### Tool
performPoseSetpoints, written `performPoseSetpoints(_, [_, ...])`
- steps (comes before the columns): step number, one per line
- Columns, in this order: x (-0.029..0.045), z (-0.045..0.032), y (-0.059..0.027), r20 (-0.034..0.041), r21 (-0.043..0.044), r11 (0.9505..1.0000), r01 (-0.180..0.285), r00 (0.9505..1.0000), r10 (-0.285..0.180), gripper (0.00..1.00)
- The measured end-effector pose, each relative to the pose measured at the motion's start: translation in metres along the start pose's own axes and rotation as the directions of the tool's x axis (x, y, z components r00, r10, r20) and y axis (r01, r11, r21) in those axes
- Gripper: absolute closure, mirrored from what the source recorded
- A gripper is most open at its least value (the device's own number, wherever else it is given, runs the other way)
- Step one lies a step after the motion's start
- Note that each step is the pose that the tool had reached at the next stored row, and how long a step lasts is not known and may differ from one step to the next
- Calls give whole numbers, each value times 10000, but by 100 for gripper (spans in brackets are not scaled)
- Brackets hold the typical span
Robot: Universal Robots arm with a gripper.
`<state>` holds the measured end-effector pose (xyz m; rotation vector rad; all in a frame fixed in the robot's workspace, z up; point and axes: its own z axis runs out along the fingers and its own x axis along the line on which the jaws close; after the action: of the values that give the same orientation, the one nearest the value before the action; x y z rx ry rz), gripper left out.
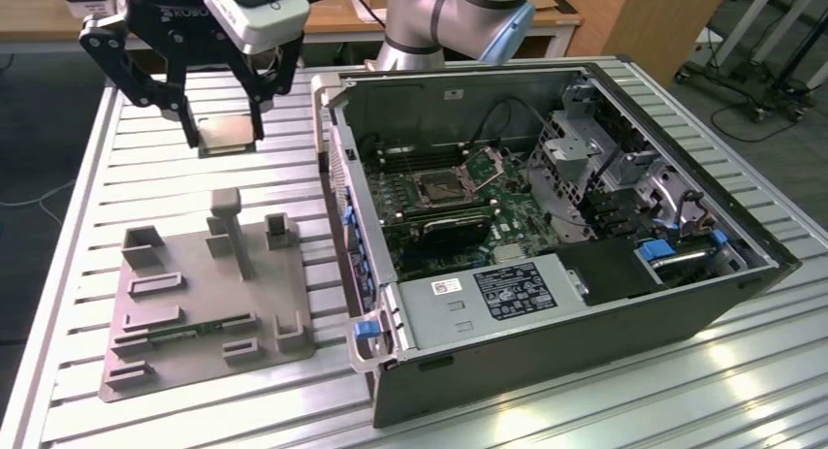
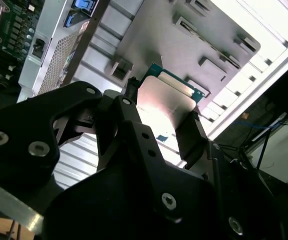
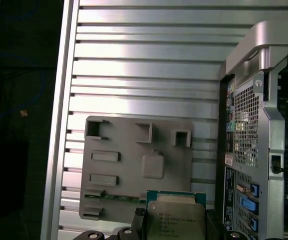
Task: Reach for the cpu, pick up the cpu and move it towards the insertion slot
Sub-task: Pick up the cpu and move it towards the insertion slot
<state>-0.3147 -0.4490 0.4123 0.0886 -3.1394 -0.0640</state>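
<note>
The cpu (image 1: 225,135) is a thin square chip with a silvery face, held in the air above the slatted table, clear of the grey tray (image 1: 194,313). My gripper (image 1: 223,139) is shut on it, one black finger on each side. Both wrist views show the chip's metal face (image 3: 176,220) (image 2: 161,107) clamped between the fingers (image 2: 191,135). The insertion slot (image 1: 440,187), a square socket with a shiny frame and raised hinged plate, lies on the motherboard inside the open computer case, well toward the exterior view's right of the gripper.
The open computer case (image 1: 544,362) takes up the exterior view's right half of the table; its raised side wall (image 1: 339,197) stands between gripper and motherboard. The grey tray has upright blocks (image 1: 231,231). Long memory slots (image 1: 414,158) sit by the socket. A desk lies behind.
</note>
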Motion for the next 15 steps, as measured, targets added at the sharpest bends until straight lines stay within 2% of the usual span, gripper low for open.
performPoseSetpoints(15, [-92,-1,-5,0,0,10000,1,10000,-1,45])
